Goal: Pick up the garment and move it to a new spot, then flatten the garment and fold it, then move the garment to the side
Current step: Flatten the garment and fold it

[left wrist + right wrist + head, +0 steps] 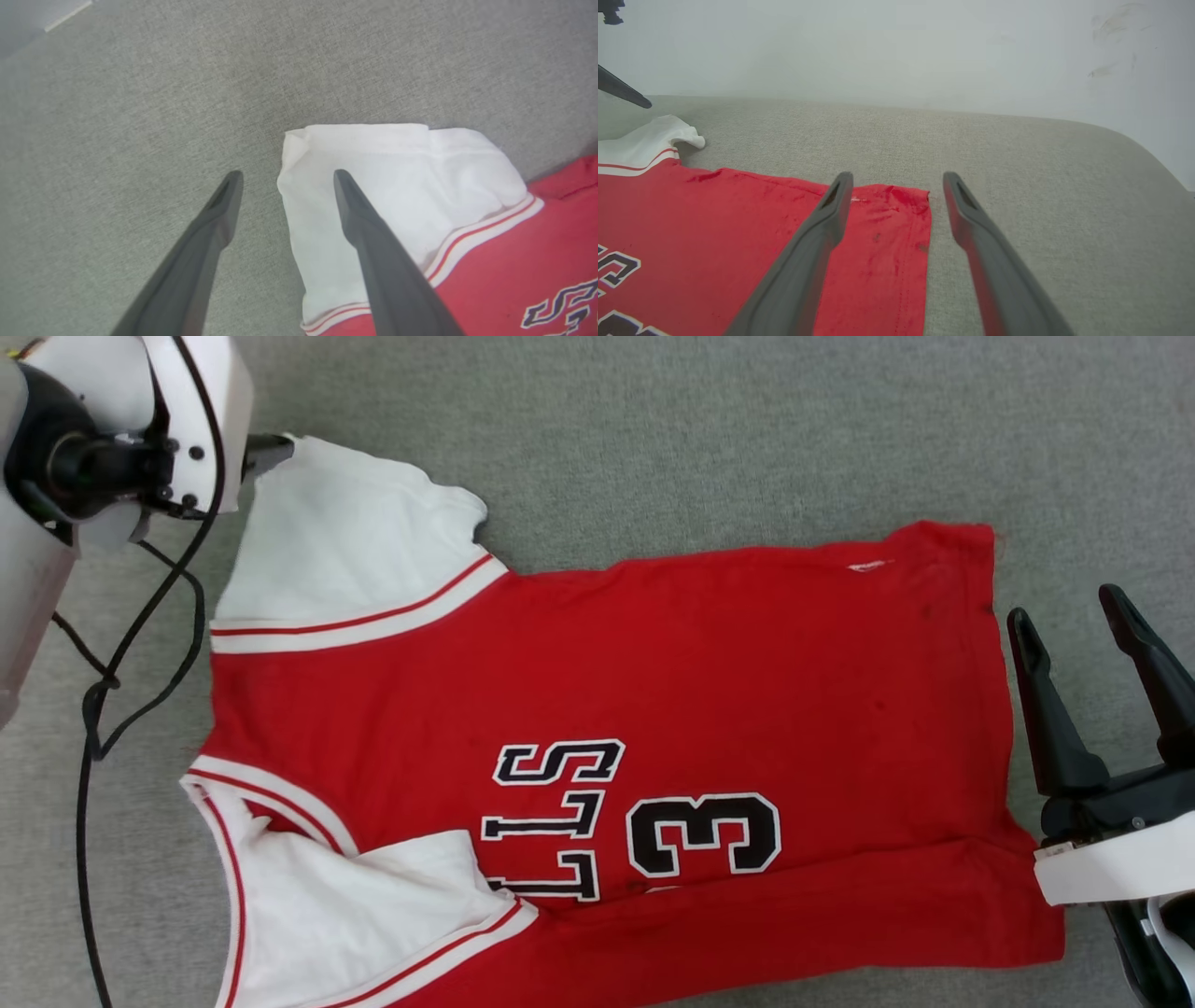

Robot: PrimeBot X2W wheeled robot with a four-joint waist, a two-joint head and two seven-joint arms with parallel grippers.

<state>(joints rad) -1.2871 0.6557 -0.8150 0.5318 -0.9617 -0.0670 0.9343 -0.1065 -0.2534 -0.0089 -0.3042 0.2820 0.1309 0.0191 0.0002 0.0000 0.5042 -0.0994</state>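
Left gripper (287, 175) spread wide, empty, over the garment's (747, 663) sleeve — right gripper (899, 175) likewise at its hem.

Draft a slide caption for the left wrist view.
Open left hand aimed at the edge of the white short sleeve of a thin red fabric jersey lying on a grey woven surface.

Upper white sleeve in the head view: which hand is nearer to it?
Left. The left hand is open at the sleeve, one finger over its fabric. The right hand is open past the red hem, at the far end of the garment.
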